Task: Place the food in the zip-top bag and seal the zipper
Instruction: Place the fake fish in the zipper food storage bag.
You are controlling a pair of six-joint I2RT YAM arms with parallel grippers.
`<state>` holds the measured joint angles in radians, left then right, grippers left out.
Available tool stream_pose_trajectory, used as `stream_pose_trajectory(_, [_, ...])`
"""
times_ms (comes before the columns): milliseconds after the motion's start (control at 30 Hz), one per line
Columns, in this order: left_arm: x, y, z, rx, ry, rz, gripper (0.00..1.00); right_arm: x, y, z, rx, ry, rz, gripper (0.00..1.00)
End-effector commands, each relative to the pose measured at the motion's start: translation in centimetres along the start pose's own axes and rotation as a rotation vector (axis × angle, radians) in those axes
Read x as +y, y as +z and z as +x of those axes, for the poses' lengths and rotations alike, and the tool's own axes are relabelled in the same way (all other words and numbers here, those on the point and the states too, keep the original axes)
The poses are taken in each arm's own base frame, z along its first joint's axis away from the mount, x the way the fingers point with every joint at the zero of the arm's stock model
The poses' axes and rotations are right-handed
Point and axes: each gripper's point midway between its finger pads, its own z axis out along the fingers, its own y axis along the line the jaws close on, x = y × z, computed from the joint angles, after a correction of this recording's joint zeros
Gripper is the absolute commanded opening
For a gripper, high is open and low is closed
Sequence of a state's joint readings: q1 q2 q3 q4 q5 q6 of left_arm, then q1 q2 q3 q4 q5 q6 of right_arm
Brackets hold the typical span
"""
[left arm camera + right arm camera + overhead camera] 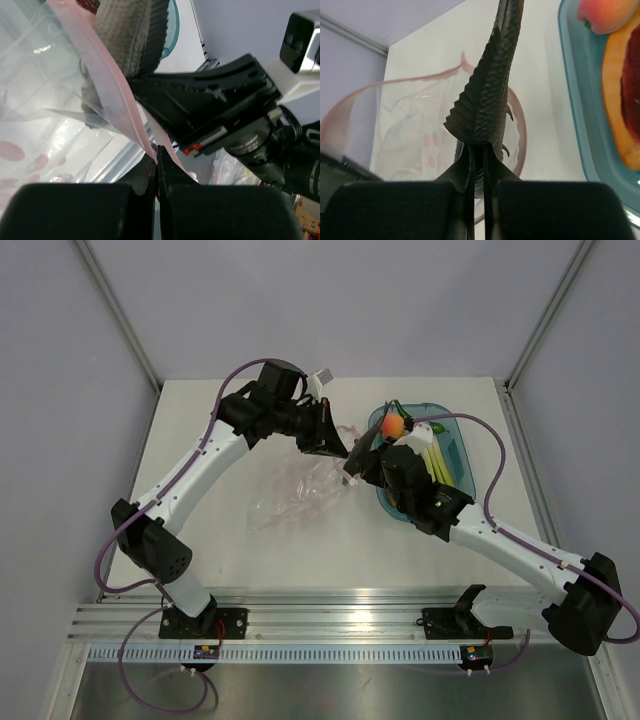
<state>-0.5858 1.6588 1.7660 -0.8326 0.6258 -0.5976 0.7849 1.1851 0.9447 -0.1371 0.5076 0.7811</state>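
1. The left gripper (157, 161) has its fingers pressed together on the thin pinkish-red zipper strip (117, 95), which runs straight into the pinch.
2. The right gripper (487, 100) is likewise pressed together, and its black pads pinch a dark, ribbed, scaly fish. The view is edge-on and poor, but the fish appears to be partly in the bag's mouth, since the strip loops away on both sides of it.
3. Between them is the crinkly clear plastic zip-top bag (300, 490), printed with faint pink spots. Its mouth is raised and its body rests near the middle of the white table (330, 560), just left of the tray.
4. The film should handle as light, limp and slippery, creasing wherever it is pulled. The strip is the only stiffer part, so the lips at the zipper are the sensible hold, and the pinch must be firm or the film will slide out.
5. The other food sits in the smooth teal oblong plastic tray (568, 95) toward the table's right edge: a round orange peach (605, 15), an orange-and-red curved wedge (620, 105) and light green stalks (437, 455). These look like hard, light, glossy toys, rounded enough to roll, so each is best taken across its narrow width.
6. The fish is only partly in the bag, so filling and sealing are both left to do.
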Motion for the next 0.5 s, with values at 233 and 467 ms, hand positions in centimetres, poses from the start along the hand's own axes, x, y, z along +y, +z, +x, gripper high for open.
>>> stream_pose_trajectory(233, [-0.9,0.4,-0.2,0.01,0.03,0.065,0.0,5.6,-2.7,-1.7,-0.033,0.062,-0.163,0.0])
stream_pose_trajectory(467, [-1.5,0.2,0.0,0.018,0.091,0.108,0.0,5.6,-2.5,-0.2,0.016,0.067,-0.18,0.0])
